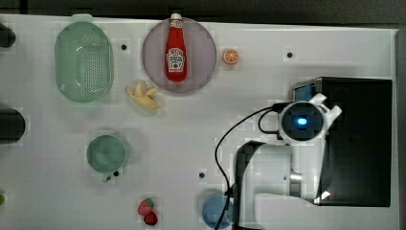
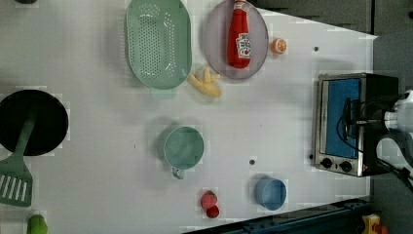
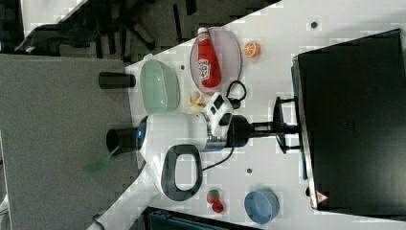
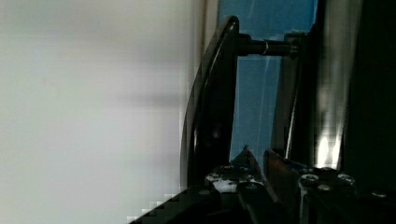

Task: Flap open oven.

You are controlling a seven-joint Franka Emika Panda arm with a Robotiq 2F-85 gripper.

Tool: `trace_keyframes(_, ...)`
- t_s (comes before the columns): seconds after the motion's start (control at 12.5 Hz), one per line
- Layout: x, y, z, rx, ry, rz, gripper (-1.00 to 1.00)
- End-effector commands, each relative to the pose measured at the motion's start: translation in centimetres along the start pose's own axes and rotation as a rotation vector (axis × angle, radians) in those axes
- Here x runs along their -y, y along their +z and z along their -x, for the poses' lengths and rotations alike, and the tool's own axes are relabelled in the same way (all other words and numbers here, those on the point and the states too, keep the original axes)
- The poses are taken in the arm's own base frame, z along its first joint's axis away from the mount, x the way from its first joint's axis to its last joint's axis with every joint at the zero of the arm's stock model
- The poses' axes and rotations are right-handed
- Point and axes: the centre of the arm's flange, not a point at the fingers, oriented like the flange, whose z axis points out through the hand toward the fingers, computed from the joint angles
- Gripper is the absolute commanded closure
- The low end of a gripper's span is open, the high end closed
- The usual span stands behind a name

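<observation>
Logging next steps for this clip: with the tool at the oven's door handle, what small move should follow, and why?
Probably pull the handle away from the oven so the door starts to flap down. The tool sits at the bar, and the blue door looks shut against its frame.

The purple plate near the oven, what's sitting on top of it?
A red ketchup bottle lies flat on the purple plate, cap toward the table's far edge. The bottle covers the plate's middle, so nothing beneath it can be checked.
</observation>
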Motion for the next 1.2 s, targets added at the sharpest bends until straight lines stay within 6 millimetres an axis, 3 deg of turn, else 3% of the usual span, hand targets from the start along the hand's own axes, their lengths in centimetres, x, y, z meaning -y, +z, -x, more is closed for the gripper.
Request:
trace_keyframes(0.08,8.5,-0.1,-0.8,0.002,0.014,0.018,0.65)
trace_keyframes(0.32,12.8,1.1,-1.2,0.004,-0.010,0.142,0.65)
trace_keyframes(0.64,18.4,4.4,-1.6,0.012,0.034,0.222,0.65)
trace_keyframes(1.04,22.4,8.5,-3.4,0.022,0.007,0.253,0.65)
trace_keyframes(1.2,22.8,8.9,-4.5,-0.002,0.004,0.242,0.65)
